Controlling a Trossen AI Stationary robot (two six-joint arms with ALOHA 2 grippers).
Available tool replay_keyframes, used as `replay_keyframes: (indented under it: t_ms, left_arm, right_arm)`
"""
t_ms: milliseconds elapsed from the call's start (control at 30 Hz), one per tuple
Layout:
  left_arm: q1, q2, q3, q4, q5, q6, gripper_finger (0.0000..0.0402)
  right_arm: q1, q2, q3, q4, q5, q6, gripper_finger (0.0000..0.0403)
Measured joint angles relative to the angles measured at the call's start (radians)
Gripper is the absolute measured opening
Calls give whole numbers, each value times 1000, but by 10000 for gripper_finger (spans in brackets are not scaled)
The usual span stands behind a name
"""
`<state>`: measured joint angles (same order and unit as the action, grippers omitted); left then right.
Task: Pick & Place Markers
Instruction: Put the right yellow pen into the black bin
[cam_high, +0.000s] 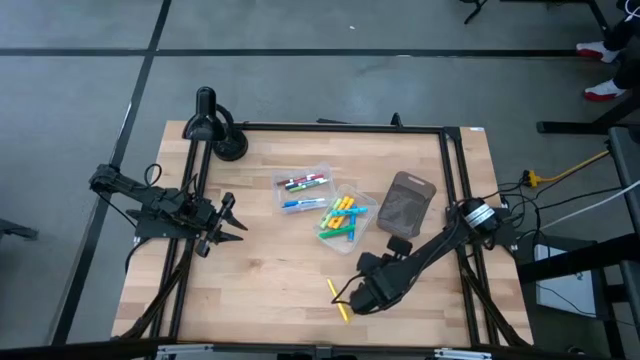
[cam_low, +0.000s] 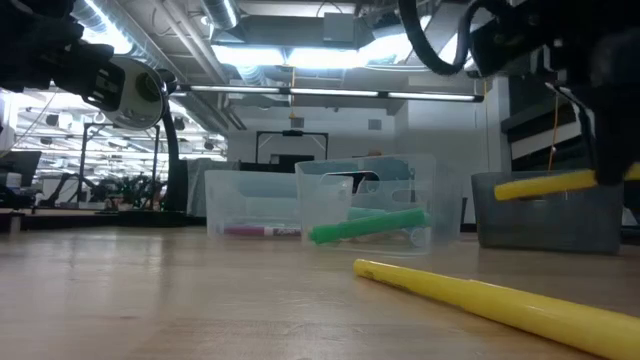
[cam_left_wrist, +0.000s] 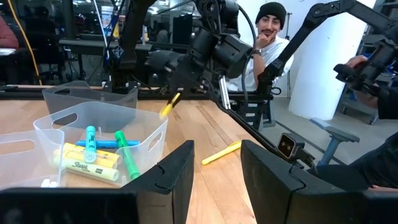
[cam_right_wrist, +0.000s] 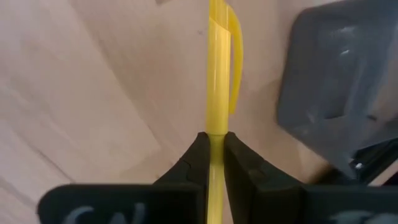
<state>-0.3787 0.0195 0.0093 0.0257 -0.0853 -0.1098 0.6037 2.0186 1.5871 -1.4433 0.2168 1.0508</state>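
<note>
Clamped between the right gripper's (cam_right_wrist: 213, 146) two dark fingers is a yellow marker (cam_right_wrist: 217, 68); the jaws are drawn in tight against its barrel with no gap to either side. The right wrist view shows it best: a slim, glossy yellow body with a pocket clip on the cap, sticking straight out past the fingertips over pale wood, with the dark grey bin (cam_right_wrist: 336, 87) off to one side.

From above, that gripper (cam_high: 352, 293) sits near the table's (cam_high: 250, 270) front edge, the right arm reaching in from the right side. One short yellow stroke shows by it, lying on the wood just below, a second yellow marker (cam_high: 344, 312).

At table height the two separate clearly: the held marker (cam_low: 545, 184) hangs level in the air in front of the bin (cam_low: 545, 215), while the second one (cam_low: 490, 302) lies flat on the boards in the foreground. That view also shows a green marker (cam_low: 368, 226) inside a clear tray (cam_low: 365, 195) and a reddish one in the tray behind.

The left gripper (cam_high: 225, 222) waits at the table's left side, its fingers spread apart. Its wrist camera looks into a tray (cam_left_wrist: 149, 134) holding yellow, green and blue markers (cam_left_wrist: 93, 158), and sees a person seated beyond the table.
</note>
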Motion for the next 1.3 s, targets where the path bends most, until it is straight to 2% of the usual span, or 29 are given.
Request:
replay_keyframes:
  t_ms: [200,433,733,1100,1300]
  left_arm:
    - [0,0,0,0,0,0,127]
    - [0,0,0,0,0,0,127]
    - [0,0,0,0,0,0,127]
    - [0,0,0,0,0,0,127]
    - [0,0,0,0,0,0,127]
  right_arm:
    - [0,-89,0,-19,84,19,34]
    - [0,-197,0,-131,174,119,27]
    - [-35,-278,0,-128,264,92,32]
    - [-166,-365,-20,-127,312,64,36]
    - [-242,-474,-181,-128,254,119,33]
